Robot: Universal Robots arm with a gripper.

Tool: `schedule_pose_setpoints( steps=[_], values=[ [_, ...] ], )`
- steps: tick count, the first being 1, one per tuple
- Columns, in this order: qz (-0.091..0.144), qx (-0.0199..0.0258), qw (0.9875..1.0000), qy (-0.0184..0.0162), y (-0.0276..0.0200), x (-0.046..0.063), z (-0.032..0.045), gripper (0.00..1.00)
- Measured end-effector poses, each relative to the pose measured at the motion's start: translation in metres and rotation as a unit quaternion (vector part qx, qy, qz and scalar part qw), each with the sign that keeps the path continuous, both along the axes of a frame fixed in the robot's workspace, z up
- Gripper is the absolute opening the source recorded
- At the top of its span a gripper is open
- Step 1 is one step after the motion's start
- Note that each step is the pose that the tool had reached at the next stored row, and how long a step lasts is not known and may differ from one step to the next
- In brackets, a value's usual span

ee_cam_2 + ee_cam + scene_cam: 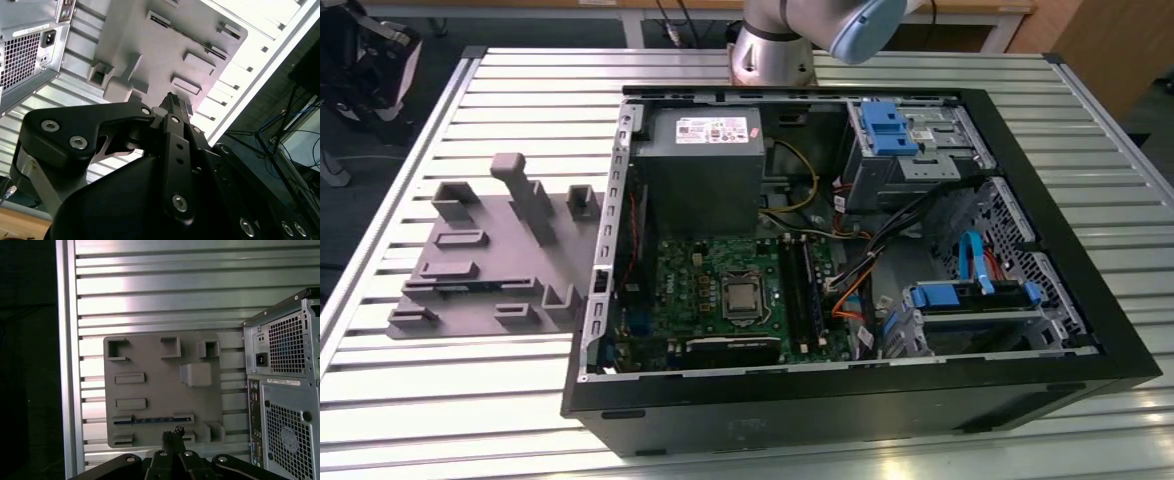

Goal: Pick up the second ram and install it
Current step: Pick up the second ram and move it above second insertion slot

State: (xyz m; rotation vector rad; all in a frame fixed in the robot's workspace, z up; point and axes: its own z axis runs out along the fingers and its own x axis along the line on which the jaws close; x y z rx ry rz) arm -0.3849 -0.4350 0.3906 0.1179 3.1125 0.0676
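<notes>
The first wrist view looks down from above onto a slatted metal bench point(150, 300). A grey fixture plate point(160, 385) lies flat on it, just beside the rear panel of an open computer case point(285, 405).

The second ram point(152, 420) stands on edge in a slot of that plate and reads as a thin dark strip held between two grey end blocks. Its long axis runs parallel to the bench slats.

Your gripper point(173, 432) points down at the plate. Its tips line up just beside the strip, toward the plate's near edge, and roughly level with the half of the strip nearer the case. Judging by how small the plate looks, the gripper hangs well above the ram and is not touching it.

In both wrist views the two fingers meet, so the gripper point(174, 102) is clenched on nothing.

In the exterior view, the fixture plate point(480, 250) sits at the exterior view's left of the case point(854, 395), on the bench point(520, 90). I cannot make out the ram there.
</notes>
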Motion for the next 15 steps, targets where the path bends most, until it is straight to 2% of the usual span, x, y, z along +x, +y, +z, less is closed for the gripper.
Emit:
schedule_pose_setpoints(
  steps=[10, 15],
  values=[
    [0.001, 0.0000, 1.0000, 0.0000, 0.0000, -0.0006, 0.0000, 0.11],
    [0.014, 0.0000, 0.9999, 0.0001, 0.0000, -0.0007, 0.0001, 0.11]
  ],
)
